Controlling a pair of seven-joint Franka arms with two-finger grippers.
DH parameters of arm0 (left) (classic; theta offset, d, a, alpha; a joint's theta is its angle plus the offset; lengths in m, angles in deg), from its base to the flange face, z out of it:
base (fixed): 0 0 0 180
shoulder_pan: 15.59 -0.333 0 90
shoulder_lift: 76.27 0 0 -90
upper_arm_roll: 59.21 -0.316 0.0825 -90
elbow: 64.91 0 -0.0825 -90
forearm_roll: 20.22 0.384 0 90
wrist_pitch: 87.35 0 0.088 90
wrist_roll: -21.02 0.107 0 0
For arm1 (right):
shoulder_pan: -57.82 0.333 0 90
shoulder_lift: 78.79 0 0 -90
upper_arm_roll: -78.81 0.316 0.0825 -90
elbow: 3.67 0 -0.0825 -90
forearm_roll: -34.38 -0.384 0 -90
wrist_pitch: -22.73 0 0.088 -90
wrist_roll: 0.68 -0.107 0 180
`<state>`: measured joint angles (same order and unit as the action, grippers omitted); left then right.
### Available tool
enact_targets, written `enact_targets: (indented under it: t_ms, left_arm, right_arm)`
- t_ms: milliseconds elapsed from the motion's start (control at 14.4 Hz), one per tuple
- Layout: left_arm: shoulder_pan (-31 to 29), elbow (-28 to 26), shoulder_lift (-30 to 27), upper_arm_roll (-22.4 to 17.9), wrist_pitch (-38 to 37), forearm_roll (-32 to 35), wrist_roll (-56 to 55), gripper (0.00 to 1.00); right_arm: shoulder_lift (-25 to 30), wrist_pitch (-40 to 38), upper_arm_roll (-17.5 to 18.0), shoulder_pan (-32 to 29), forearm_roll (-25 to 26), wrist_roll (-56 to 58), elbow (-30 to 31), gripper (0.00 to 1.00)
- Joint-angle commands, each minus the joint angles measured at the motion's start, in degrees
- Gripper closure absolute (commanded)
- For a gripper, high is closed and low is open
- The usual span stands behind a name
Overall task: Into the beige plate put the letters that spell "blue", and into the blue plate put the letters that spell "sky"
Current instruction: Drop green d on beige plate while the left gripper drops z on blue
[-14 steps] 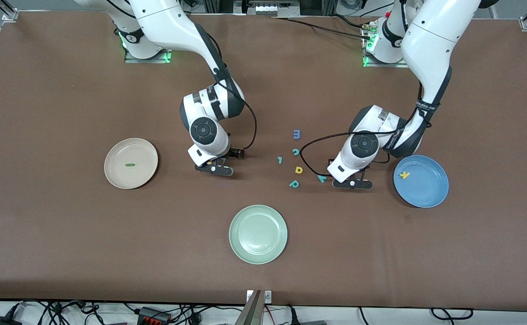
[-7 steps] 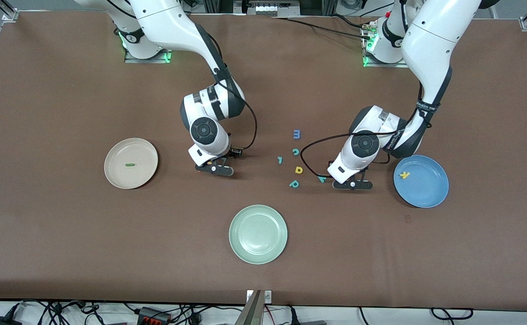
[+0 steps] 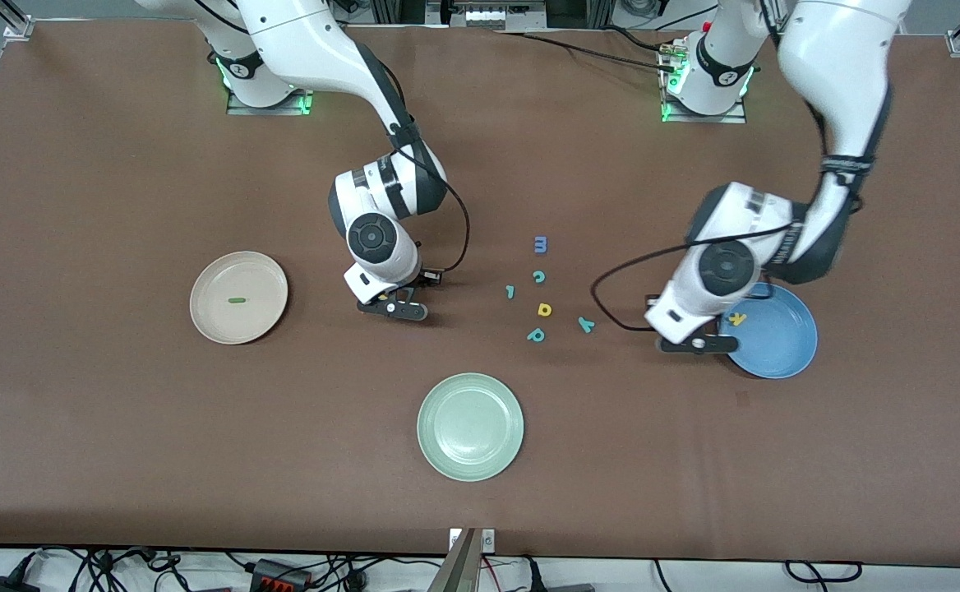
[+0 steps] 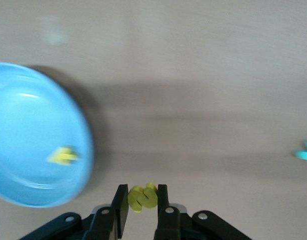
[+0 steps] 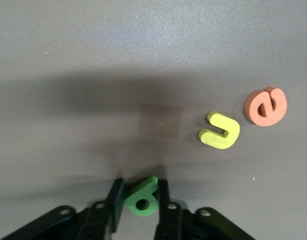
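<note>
- The left gripper (image 4: 142, 200), at the lower middle of its wrist view, pinches the yellow "s" (image 4: 142, 197) just beside the blue plate (image 3: 780, 349), which holds the yellow "k" (image 3: 738, 318).
- The right gripper (image 5: 139, 197) is pressed on the dark-green "b" (image 5: 142, 198), near the yellow "u" (image 5: 220, 131) and orange "e" (image 5: 265, 106).
- The beige plate (image 3: 209, 284), mid-left in the front view, holds the dark-green "l" (image 3: 237, 300).
- The teal "y" (image 3: 585, 324) lies on the table, centre-right.

Think of the table as a clock, twelve at the robots' bases. The l plate (image 3: 200, 316) sits at nine, l (image 3: 237, 300) in it. The k plate (image 3: 784, 362) sits at three, k (image 3: 738, 318) in it. A third plate (image 3: 470, 427) sits at six. In the middle, m (image 3: 540, 244) lies at twelve from d (image 3: 544, 309), p (image 3: 536, 335) at six, y (image 3: 585, 325) at four.
</note>
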<state>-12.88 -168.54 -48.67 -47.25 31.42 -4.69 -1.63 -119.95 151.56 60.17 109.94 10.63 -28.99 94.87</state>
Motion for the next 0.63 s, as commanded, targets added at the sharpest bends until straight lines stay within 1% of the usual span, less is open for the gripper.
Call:
enact_targets:
  t_ms: [0,139,209,279,348,418,487,557]
  left_arm:
    - [-7.26,-0.78,-0.18,0.70,-0.47,5.46,4.81,0.85]
    - [-10.16,-2.18,0.87,0.70,0.14,5.83,4.99,0.82]
    - [-11.92,-4.02,0.96,0.70,2.93,5.83,5.60,0.81]
    - [-13.15,-6.21,0.79,0.70,5.74,5.83,6.65,0.77]
    - [-13.52,-7.45,0.79,0.70,7.60,5.83,6.75,0.61]
    - [-13.61,-7.55,0.88,0.70,8.05,5.83,6.92,0.36]
    - [-13.61,-7.20,0.70,0.78,7.71,5.83,7.01,0.14]
    - [-13.26,-7.11,0.18,1.22,7.44,5.74,6.92,0.03]
  right_arm:
    - [-0.76,-0.24,-0.08,0.00,-0.60,2.20,-0.36,0.77]
    - [0.11,-0.42,-0.34,-0.35,-0.60,2.91,-0.37,0.77]
    - [1.08,-0.68,-0.52,-0.44,-0.60,3.26,-0.37,0.77]
    - [1.87,-1.64,-1.83,-0.27,-0.51,3.44,-0.45,0.79]
    - [2.40,-2.87,-3.58,-0.09,-0.25,3.88,-0.45,0.79]
    - [2.67,-4.36,-4.81,0.26,0.02,5.45,-0.45,0.85]
    - [3.54,-6.11,-5.70,0.35,0.02,6.94,-0.54,0.86]
    - [3.81,-6.91,-6.49,0.09,0.19,7.48,-0.54,0.87]
